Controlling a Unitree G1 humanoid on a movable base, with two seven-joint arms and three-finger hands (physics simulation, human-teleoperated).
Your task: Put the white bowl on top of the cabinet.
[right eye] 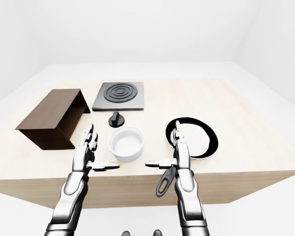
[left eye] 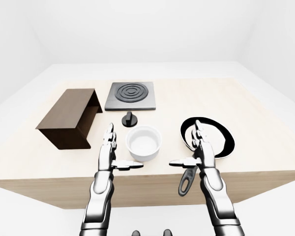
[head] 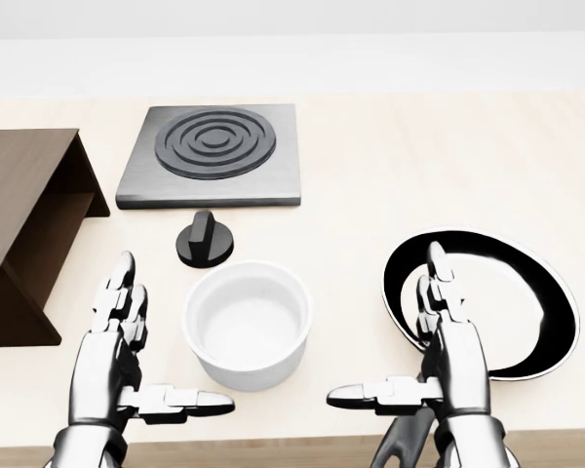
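Head view | white bowl (head: pixel 247 323) between open left robot hand (head: pixel 117 341) and right robot hand (head: pixel 447 341)

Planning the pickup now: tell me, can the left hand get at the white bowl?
Probably yes. The left hand is open just left of the white bowl, with bare table between them and nothing blocking.

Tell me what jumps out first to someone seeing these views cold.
Two silvery hands frame the scene: the left robot hand and right robot hand both stand open on either side of the white bowl, neither touching it. To the bowl's right in the head view lies a black frying pan, partly behind the right hand. At upper left sits the dark brown cabinet, with a grey hob plate and black knob beside it.
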